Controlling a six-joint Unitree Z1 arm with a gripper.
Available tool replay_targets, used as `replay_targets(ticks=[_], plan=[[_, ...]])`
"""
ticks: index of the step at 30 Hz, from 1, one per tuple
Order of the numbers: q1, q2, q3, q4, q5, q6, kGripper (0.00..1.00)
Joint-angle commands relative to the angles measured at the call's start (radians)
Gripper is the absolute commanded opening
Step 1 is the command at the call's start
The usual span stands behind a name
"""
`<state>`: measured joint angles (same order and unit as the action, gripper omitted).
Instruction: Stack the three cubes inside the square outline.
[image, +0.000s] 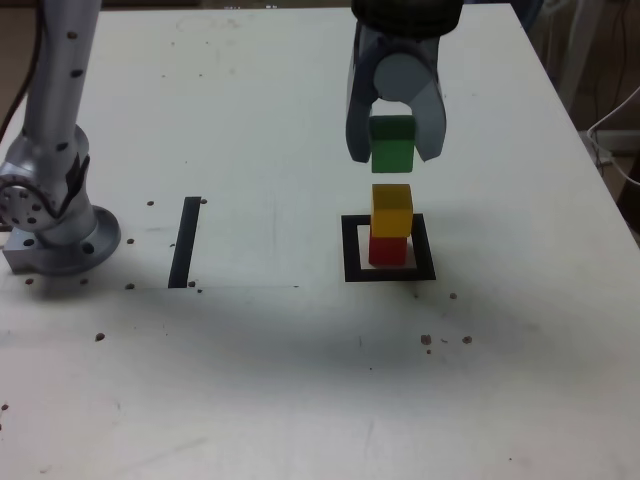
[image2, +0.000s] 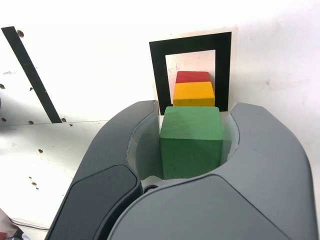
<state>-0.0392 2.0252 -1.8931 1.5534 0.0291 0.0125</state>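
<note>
Your claw (image: 394, 152) clenched on green cube (image: 392, 144), hanging just above stack, not touching. Yellow cube (image: 391, 209) sits on red cube (image: 388, 249), red inside square outline (image: 349, 250) on white surface (image: 300, 380). Black strip (image: 185, 242) well apart, toward exterior view's left.

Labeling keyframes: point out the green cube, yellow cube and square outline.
green cube (image: 392, 152): exterior view, front face, held in the claw.
yellow cube (image: 391, 210): exterior view, front face, atop the red cube.
square outline (image: 390, 273): exterior view, near black edge.
</note>
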Motion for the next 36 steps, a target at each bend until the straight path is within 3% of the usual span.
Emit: replay_targets(ticks=[1, 15, 36], plan=[[-0.001, 0.008, 0.004, 0.008, 0.000, -0.003, 0.26], [-0.009, 0.017, 0.077, -0.065, 0.010, -0.032, 0.26], [-0.011, 0.020, 0.048, -0.049, 0.005, -0.037, 0.26]])
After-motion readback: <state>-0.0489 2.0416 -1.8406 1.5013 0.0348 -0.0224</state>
